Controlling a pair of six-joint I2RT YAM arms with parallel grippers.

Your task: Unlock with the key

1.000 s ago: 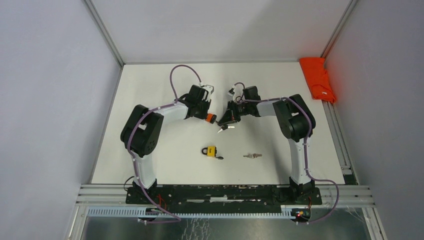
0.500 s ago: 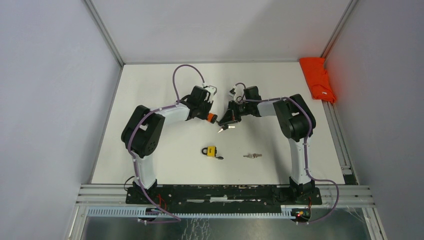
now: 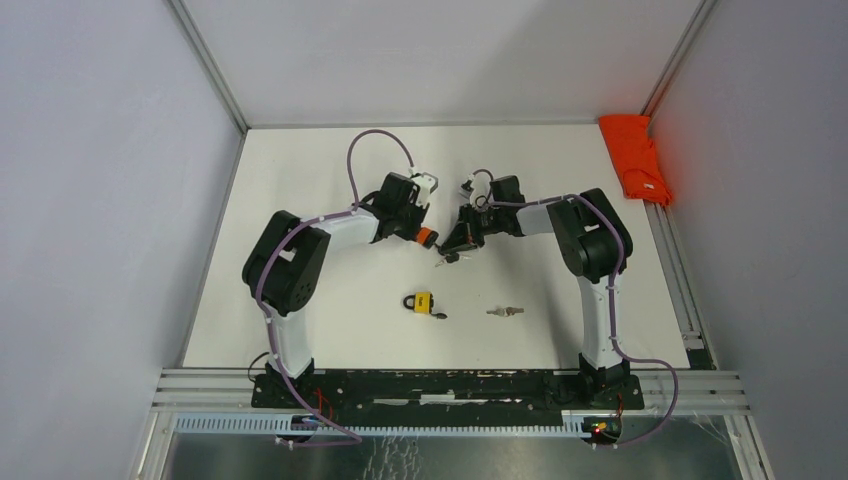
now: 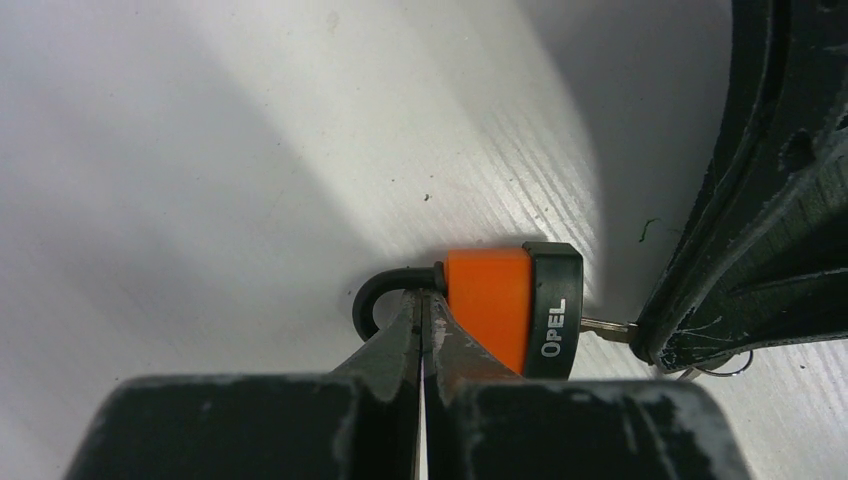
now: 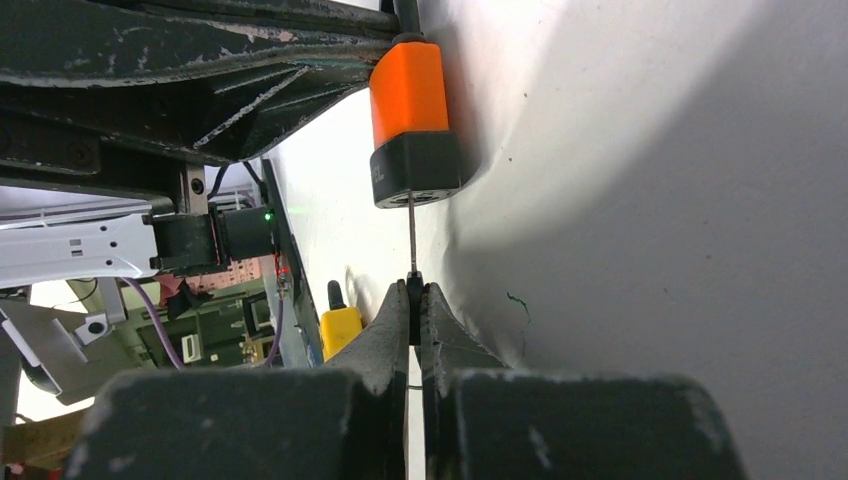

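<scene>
1. Left wrist: the left pincer (image 4: pixel 421 305) is clenched on the shackle (image 4: pixel 378 297) of the orange padlock (image 4: pixel 488 305). The lock looks to be held just off the worktop (image 4: pixel 200 150), though I can't really tell from this angle. The key (image 4: pixel 606 326) sticks out of the lock's black end and runs straight into the right pincer (image 4: pixel 648 345).
2. Right wrist: the right pincer is clenched on the key's head. The blade is in the keyhole and the lock body sits just ahead of the tips, nicely in line.
3. Top: both pincers meet mid-worktop. A yellow padlock (image 3: pixel 423 302) and spare keys (image 3: pixel 506 312) lie nearer the bases, well apart from them.
4. My read is that insertion is done and the turn comes next. That needs the right wrist to roll around the key's axis while the left holds firm. Any sideways drift could bend or pop the key.
</scene>
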